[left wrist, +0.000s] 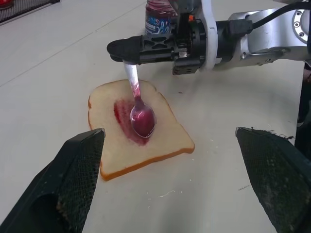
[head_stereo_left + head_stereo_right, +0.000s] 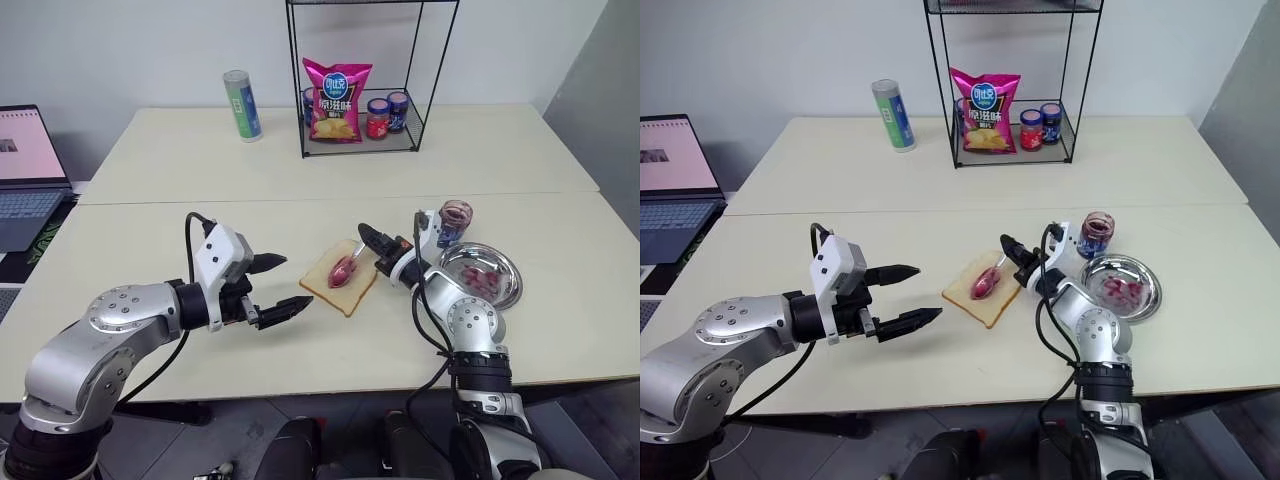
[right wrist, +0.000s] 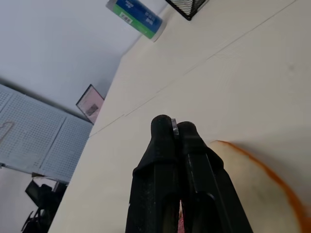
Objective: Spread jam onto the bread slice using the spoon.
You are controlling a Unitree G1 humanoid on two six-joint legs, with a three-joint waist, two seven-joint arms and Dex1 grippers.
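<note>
A pale bench (image 2: 200,215) carries a bread slice (image 2: 340,277) just below the right pincer (image 2: 372,240), with a steel dish (image 2: 483,275) and jam jar (image 2: 454,221) behind that pincer.

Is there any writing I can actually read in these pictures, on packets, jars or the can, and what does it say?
Pink snack bag: large white Chinese characters, not clear enough to quote.
Tall can: blue and green label, print too small to read.
Jars in the wire rack: labels too small.
Open jam jar: blue label, blurred.
Laptop: screen content unreadable.
No text can be quoted with confidence.
</note>
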